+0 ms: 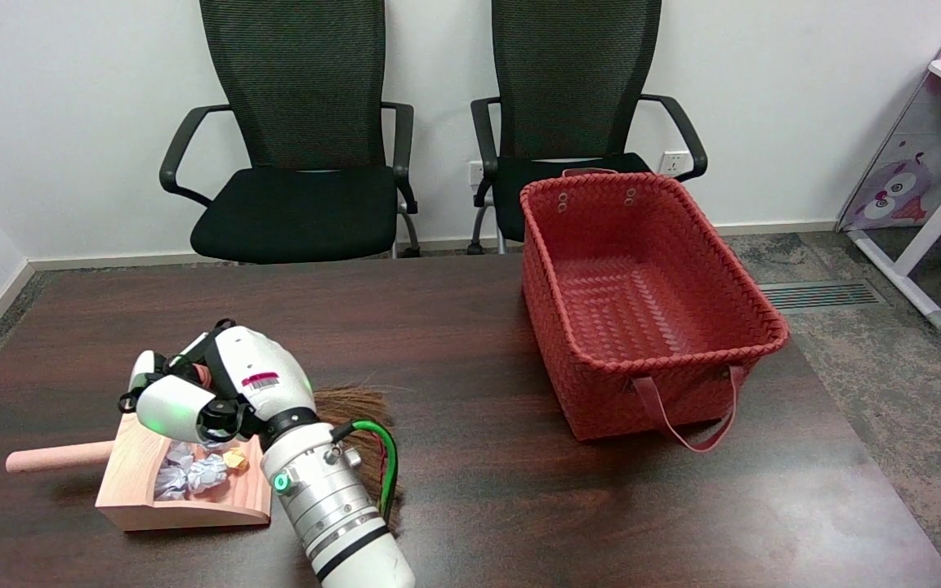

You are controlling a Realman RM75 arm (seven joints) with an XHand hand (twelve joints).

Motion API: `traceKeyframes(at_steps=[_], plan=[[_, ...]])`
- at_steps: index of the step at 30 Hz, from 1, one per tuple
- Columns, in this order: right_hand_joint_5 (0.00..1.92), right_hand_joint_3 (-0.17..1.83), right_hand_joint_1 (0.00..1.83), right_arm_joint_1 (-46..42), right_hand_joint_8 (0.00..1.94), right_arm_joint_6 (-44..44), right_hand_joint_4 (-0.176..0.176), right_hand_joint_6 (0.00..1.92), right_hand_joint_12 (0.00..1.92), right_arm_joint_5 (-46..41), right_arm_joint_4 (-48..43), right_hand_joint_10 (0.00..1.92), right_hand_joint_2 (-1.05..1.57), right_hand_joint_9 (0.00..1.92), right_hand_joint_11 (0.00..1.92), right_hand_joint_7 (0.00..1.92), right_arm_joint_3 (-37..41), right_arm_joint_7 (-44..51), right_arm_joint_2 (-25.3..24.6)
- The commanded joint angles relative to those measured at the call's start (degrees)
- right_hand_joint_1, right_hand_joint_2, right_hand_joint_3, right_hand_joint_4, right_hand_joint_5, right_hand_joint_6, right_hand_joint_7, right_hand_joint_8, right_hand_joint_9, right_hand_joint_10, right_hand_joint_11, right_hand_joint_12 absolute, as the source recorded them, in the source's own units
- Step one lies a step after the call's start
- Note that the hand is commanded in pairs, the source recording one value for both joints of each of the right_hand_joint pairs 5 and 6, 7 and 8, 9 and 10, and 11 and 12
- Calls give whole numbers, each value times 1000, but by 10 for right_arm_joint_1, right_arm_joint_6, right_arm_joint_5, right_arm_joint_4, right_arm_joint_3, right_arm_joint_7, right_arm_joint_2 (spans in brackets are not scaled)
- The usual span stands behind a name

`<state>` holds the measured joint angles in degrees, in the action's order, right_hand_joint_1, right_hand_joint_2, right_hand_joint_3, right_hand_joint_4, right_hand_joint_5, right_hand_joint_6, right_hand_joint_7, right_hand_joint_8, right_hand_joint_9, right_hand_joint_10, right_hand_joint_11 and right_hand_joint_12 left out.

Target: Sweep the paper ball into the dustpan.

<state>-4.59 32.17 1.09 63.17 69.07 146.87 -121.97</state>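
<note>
Where the fingers (162, 390) curl in at lower left of the frame, they wrap a pinkish broom handle (202, 375); right hand (217, 392) grips it, over the dustpan's far edge. Brown bristles (356, 412) fan out just right of the wrist, on the dark table (470, 343). Paper balls (193, 474), white with one yellow bit, lie inside the wooden dustpan (185, 510), its handle pointing left. Red woven basket (642, 302) stands well apart, right of centre. Two black chairs (299, 163) behind the table.
</note>
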Motion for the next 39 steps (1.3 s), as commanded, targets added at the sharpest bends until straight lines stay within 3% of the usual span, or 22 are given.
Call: traceKeyframes(at_steps=[1, 12, 22, 30, 35, 39], plan=[[1920, 1386, 412, 53, 1920, 80, 40, 1920, 1920, -68, -106, 1920, 1428, 1920, 1920, 1920, -8, -2, 2], [1920, 1412, 402, 93, 1920, 146, 23, 1920, 1920, -152, -162, 1920, 1315, 1920, 1920, 1920, -55, -3, 10], [1920, 1438, 409, 131, 1920, 223, 13, 1920, 1920, -278, -223, 1920, 1138, 1920, 1920, 1920, -120, -13, 17], [1920, 1415, 437, 172, 1920, 277, 8, 1920, 1920, -412, -276, 1920, 1024, 1920, 1920, 1920, -209, -138, 31], [1920, 1369, 466, 191, 1920, 302, 3, 1920, 1920, -422, -290, 1920, 948, 1920, 1920, 1920, -226, -202, 35], [1920, 1341, 485, 214, 1920, 301, 2, 1920, 1920, -448, -304, 1920, 891, 1920, 1920, 1920, -237, -306, 37]])
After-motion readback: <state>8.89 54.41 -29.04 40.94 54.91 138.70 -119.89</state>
